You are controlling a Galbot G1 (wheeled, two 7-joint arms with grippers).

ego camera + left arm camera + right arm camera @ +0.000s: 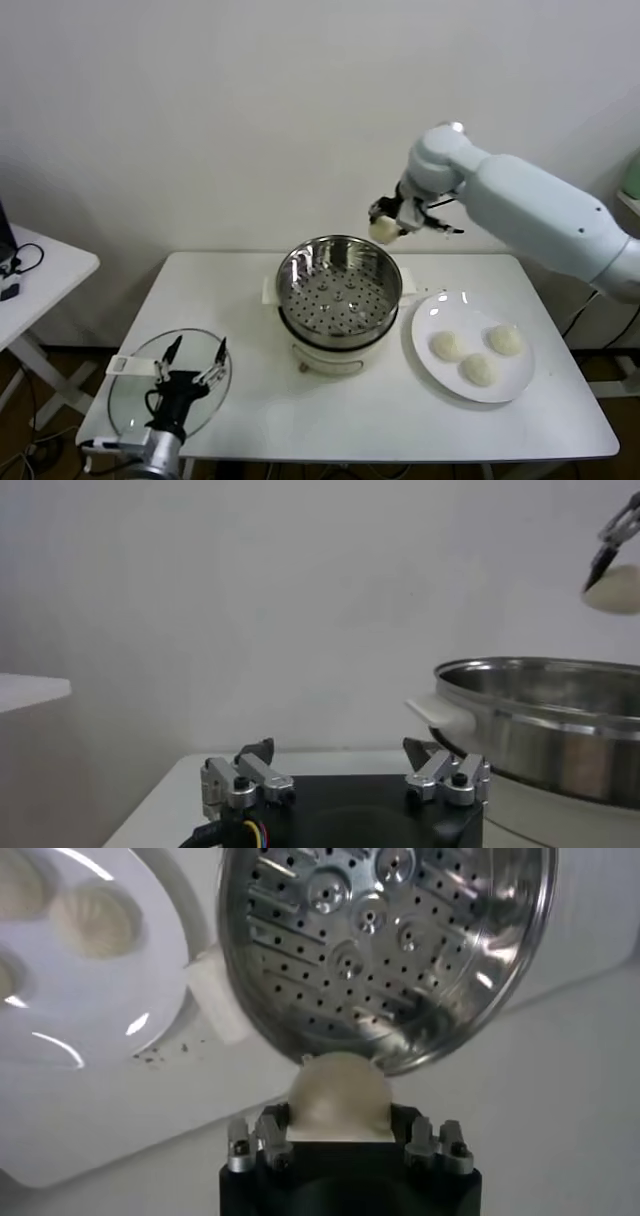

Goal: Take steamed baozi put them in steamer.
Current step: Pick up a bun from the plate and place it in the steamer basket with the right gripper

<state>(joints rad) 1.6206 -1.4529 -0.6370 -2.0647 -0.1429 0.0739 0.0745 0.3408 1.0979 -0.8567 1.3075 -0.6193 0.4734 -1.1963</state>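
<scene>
Now, one white worktop (300, 420) carrying everything, and one steamer (339, 290) at its centre, steel basket bare, nothing yet on the perforated floor. Just beside the steamer on the right, one white plate (430, 318) with three baozi on it. One glass lid (130, 395) lying flat at the near left corner. Parked low over that lid, the left gripper (191, 357), spread wide and holding nothing. Up high, the right gripper (386, 224) clamped on the fourth baozi (383, 229), hanging above the steamer's far right rim rather than over the middle. So, four baozi in all: one aloft, three waiting, none delivered. And right there, the risk: released from this spot, likely a strike on the rim, then a bounce out onto the worktop behind the cooker. Released from this height, probably a hard landing and a roll across the steel. Squeezed too firmly, maybe a dented or sticking bun that hangs on one finger. Better, by the look of it, further in over the floor and lower before letting go.
</scene>
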